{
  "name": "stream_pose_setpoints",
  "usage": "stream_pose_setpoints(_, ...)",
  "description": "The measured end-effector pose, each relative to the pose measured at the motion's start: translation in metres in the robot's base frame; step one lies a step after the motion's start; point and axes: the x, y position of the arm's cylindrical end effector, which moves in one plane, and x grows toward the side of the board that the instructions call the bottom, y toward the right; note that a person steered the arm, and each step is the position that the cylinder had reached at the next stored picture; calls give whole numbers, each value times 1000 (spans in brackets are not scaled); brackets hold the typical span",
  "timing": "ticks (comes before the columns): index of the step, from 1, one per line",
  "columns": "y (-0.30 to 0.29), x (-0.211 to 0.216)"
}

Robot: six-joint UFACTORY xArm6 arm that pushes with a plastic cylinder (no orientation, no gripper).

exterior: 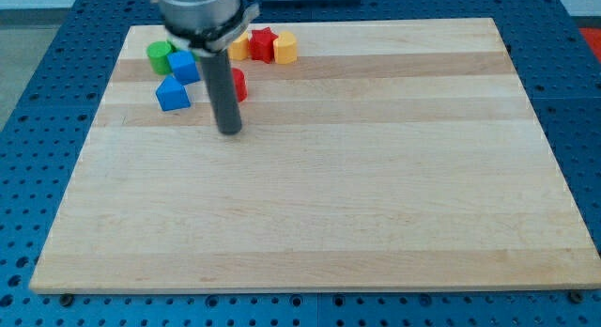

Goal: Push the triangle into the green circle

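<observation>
A green round block sits near the board's top left corner. A blue square block touches its right side. A blue block with a pointed top, the triangle, lies just below both. My tip rests on the board below and to the right of the triangle, about a block's width from it and touching no block. The rod partly hides a red block behind it.
A yellow block, a red star and another yellow block stand in a row at the board's top edge, right of the rod. The wooden board lies on a blue perforated table.
</observation>
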Motion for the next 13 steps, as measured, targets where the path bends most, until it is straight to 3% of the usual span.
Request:
stream_pose_setpoints(1,-46,9)
stream_pose_setpoints(2,-49,7)
stream_pose_setpoints(4,-60,-86)
stream_pose_setpoints(8,-90,-58)
stream_pose_setpoints(9,-90,-68)
stream_pose_setpoints(10,-91,-108)
stream_pose_setpoints(13,-40,-108)
